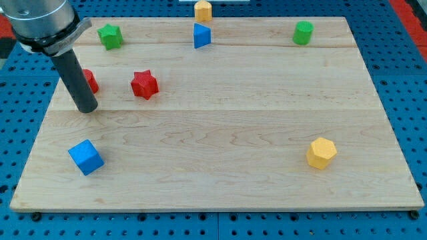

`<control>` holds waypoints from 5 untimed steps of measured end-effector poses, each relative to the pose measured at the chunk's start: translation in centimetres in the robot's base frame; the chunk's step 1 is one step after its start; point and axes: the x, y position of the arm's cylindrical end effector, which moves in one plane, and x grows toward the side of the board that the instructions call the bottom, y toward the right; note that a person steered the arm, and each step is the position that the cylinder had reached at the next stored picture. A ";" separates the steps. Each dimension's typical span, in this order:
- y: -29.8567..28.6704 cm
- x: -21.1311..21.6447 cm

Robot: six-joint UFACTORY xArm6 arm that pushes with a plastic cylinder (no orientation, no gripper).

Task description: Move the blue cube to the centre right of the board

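The rod's tip point(87, 109) sits on the bench point(220, 133) at the view's left, roughly mid-height, just beside a red block point(91, 81) that the rod partly hides — shape not clear. There is no hand on this arm, only the bare rod, so nothing opens or closes and nothing is held.

The blue cube point(86, 157) lies near the bottom-left corner of the bench, at about 6 o'clock from the tip — near, not touching, with clear wood between them. The goal spot, centre right, lies at roughly 3 o'clock from the cube, slightly up, well apart across the bench.

Key relation: the tip is above the cube in the view, not on its left. A push to the right likely needs the tip brought round to the cube's 9 o'clock side first, then driven toward 2–3 o'clock.

Other blocks:
- red star point(144, 85) at 2 o'clock from the tip
- green star point(110, 35) top left
- blue triangle point(201, 35) top centre
- small yellow block point(203, 10) past the top edge
- green cylinder point(303, 32) top right
- yellow hexagon point(321, 153) lower right — sits below the likely push line, might be grazed if the path drifts low.
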 end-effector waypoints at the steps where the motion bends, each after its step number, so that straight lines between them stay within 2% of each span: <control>1: 3.6 1.2; 2: 3.4 2.2; 3: -3.3 3.0; 4: -7.0 7.8; 5: -4.0 11.9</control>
